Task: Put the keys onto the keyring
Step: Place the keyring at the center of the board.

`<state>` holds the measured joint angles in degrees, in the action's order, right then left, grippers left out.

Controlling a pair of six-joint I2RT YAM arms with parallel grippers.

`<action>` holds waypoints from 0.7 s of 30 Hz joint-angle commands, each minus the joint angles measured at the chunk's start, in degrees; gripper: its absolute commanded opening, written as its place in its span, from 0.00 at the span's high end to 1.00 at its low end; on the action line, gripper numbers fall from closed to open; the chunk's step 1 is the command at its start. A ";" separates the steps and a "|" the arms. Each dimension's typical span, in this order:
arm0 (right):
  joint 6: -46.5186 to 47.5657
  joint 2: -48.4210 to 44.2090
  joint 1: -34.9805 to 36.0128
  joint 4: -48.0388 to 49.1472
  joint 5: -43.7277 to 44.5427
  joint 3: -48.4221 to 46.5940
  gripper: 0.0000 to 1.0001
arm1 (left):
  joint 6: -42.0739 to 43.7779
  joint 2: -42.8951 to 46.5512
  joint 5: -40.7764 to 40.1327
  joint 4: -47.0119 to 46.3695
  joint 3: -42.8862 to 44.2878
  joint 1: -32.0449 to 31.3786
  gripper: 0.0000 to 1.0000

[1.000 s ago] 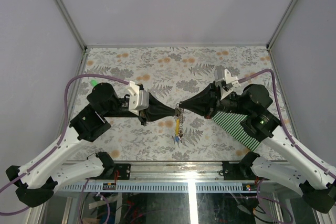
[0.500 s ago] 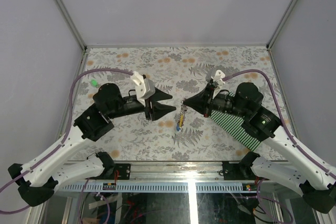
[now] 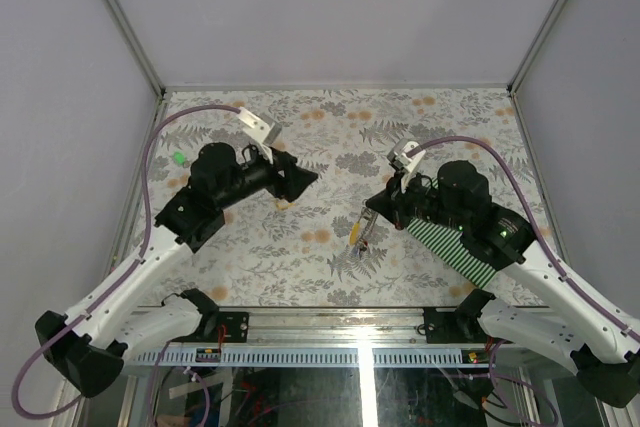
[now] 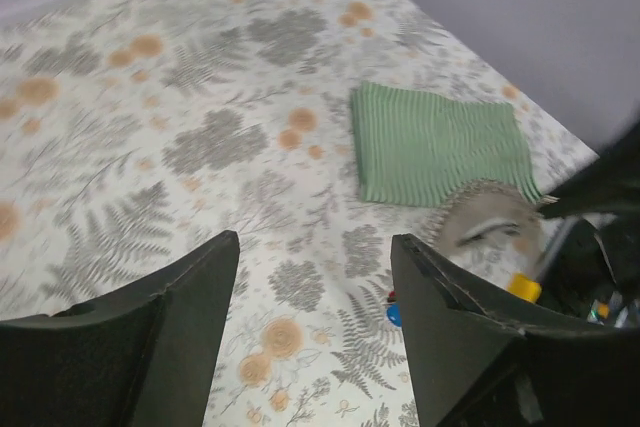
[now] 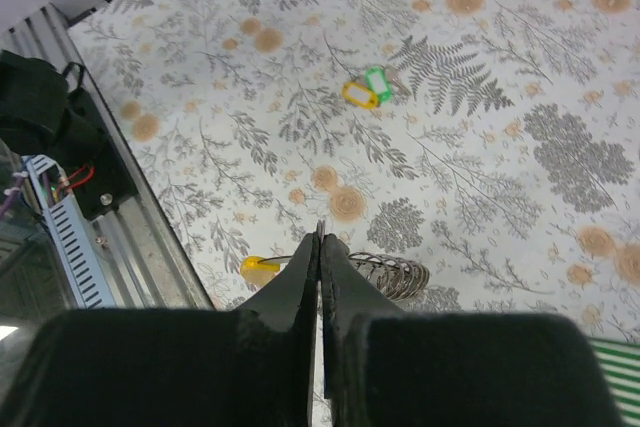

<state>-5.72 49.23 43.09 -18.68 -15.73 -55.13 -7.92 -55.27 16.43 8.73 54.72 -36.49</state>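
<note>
The right hand [image 5: 320, 233] has its two fingers pressed together on the keyring [image 5: 392, 273], whose silvery coil shows just right of the fingertips in the right wrist view, while a yellow key [image 5: 258, 268] hangs from it on their left side, both held clear above the fern-patterned counter [image 3: 330, 137]. Farther left on the counter, well apart from that hand, a green key [image 5: 377, 81] lies touching a second yellow key [image 5: 356, 95]. The left hand [image 4: 312, 242] is spread wide with nothing between its fingers, raised to the far left of the right hand; through its gap the left wrist view shows a blue key [image 4: 394, 315] hanging from the keyring, and beyond it the green-and-white striped mat [image 4: 440, 142] at the right side. One second ago the two hands met tip to tip at the middle of the counter, with the keyring between them. Half a second ago the left hand had let go and parted its fingers. Now it has drawn back farther left and turned away, and the right hand has carried the keyring and its yellow key a little to the right
</note>
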 commanded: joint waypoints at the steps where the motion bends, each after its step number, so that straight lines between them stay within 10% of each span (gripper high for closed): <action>1: 0.45 -0.78 0.23 -1.56 4.01 -3.14 1.00 | -10.30 -0.69 5.20 -4.09 -2.62 9.59 0.35; 7: 0.01 0.56 0.17 -4.48 7.01 -3.12 1.00 | -16.51 -1.24 7.75 -5.56 -6.15 19.45 0.29; 21: -0.79 11.35 0.17 -6.65 7.59 -5.93 1.00 | -10.46 -0.35 -3.57 3.40 -4.68 20.08 0.06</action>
<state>-5.93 57.71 43.09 -27.97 -8.43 -57.52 -20.67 -56.88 18.13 9.65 48.51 -16.82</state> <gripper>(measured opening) 0.010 0.931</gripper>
